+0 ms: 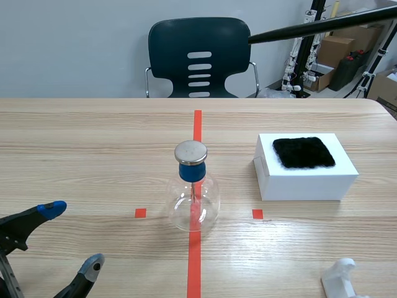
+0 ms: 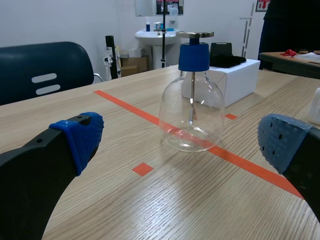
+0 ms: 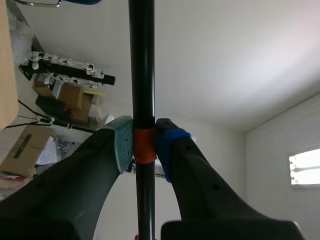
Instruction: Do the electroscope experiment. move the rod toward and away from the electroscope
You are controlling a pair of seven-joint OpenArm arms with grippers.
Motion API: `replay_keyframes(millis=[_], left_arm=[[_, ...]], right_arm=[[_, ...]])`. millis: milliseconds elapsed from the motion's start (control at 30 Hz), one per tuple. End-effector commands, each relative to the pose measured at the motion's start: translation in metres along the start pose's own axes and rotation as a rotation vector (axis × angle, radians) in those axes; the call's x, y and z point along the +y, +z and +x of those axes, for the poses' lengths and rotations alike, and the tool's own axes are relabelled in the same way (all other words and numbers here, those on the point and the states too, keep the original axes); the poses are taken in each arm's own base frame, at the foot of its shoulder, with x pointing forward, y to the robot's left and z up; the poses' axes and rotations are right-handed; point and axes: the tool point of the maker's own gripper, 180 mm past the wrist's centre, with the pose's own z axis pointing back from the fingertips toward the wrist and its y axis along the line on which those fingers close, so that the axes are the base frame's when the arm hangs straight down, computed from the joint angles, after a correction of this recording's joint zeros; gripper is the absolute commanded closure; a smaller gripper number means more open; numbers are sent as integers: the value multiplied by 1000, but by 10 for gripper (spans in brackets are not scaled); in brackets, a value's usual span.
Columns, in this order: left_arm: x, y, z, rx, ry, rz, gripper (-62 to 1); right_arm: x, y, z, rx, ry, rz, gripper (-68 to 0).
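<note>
The electroscope [image 1: 193,192] is a clear glass flask with a blue stopper and a round metal top plate; it stands on the orange-red centre line, and ahead of the left fingers in the left wrist view [image 2: 192,97]. A long black rod [image 1: 316,26] crosses the scene's upper right, high above the table, its tip toward the chair. My right gripper [image 3: 144,142] is shut on the rod [image 3: 141,65] at an orange-red band. My left gripper [image 1: 67,239] rests open at the near left, nothing between its fingers [image 2: 80,135].
A white box [image 1: 305,166] with a black fur pad [image 1: 304,152] on top sits right of the flask. A white stand [image 1: 342,279] is at the near right edge. A dark chair [image 1: 198,57] stands behind the table's far side.
</note>
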Motion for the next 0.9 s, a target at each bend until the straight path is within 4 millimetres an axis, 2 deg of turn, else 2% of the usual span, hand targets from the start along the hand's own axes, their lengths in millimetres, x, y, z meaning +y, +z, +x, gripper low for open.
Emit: replay_keyframes(millis=[0, 200, 533, 867], left_arm=[[0, -1, 4, -26, 0, 6, -623], [0, -1, 4, -26, 0, 6, -623], [0, -1, 4, -26, 0, 6, -623], [0, -1, 4, -26, 0, 6, -623]], right_arm=[[-7, 5, -1, 6, -28, -30, -11], [11, 33, -6, 36, -145, 8, -11], [57, 70, 20, -49, -266, 147, -11], [69, 80, 25, -42, -319, 186, -11]])
